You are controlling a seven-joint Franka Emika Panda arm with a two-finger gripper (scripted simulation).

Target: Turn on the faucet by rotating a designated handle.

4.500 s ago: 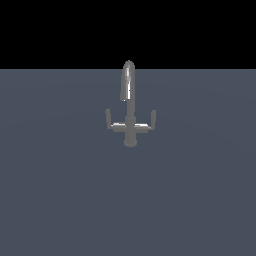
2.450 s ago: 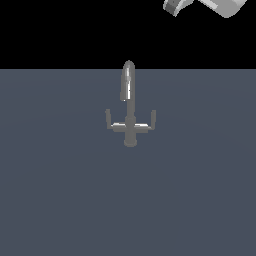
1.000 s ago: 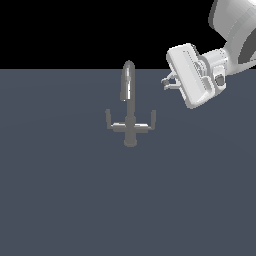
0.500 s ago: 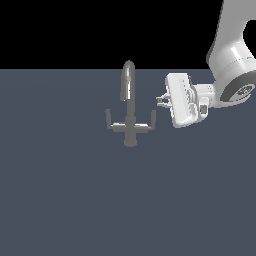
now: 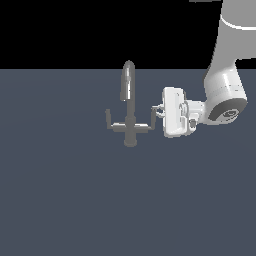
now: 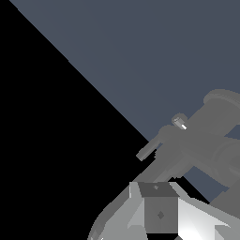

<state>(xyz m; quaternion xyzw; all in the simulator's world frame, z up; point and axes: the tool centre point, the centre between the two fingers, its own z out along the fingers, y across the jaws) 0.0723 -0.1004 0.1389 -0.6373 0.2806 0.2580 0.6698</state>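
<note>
Closing on the faucet (image 5: 129, 107) from the exterior view's right, the gripper (image 5: 158, 114) has dropped and swung in over the last second: it was a little higher and farther from the tap then, and now its white body sits level with the side levers. The designated handle (image 5: 148, 123), the thin arm on the exterior view's right ending in an upturned tip, lies just ahead of the fingertips, seemingly at or touching them. Whether contact is made cannot be told from either view. The fingers look short and dark here, and their spread is too small to read, so whether they are parted or pressed together cannot be told. The wrist view shows the faucet's grey body close in front of the gripper housing, with 1 lever tip (image 6: 146, 152) poking out. The faucet itself has not moved across the frames, and both levers sit level. The approach looks nearly finished; the turn has not begun.
</note>
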